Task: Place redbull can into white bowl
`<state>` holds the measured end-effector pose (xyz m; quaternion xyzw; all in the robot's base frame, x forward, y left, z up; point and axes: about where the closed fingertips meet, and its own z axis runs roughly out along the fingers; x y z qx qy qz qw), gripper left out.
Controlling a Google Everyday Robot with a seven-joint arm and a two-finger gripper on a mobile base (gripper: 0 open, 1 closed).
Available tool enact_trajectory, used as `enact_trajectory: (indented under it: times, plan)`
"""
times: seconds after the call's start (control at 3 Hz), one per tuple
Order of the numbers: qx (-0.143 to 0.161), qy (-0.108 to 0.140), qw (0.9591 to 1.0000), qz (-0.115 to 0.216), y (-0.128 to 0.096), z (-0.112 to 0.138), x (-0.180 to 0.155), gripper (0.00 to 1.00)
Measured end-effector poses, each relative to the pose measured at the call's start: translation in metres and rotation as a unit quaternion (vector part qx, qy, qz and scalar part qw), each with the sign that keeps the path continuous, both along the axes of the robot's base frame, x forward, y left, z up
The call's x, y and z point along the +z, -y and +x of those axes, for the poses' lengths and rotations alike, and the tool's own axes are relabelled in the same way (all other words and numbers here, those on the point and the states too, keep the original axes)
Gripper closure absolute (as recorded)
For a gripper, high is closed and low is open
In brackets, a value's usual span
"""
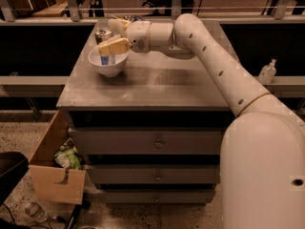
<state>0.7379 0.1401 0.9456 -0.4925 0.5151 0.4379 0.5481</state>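
The white bowl (116,67) stands at the table's back left. The redbull can (105,59) stands upright inside it. Its blue and silver side shows in the bowl, and a separate shiny-topped can stands behind the bowl. My gripper (110,36) reaches in from the right just above the bowl and is wide open. The near yellowish finger (114,46) crosses in front of the can's top and hides it.
The grey table top (157,85) sits on a drawer cabinet (152,142). An open cardboard box (55,175) with rubbish stands on the floor at the left. A railing runs behind the table. A small bottle (268,72) stands on the ledge at the right.
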Motion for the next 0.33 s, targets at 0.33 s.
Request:
enact_trajectory:
  times: [0.33]
  plan:
    - [0.0, 0.0, 1.0, 0.0, -0.0001, 0.0, 0.0, 0.0]
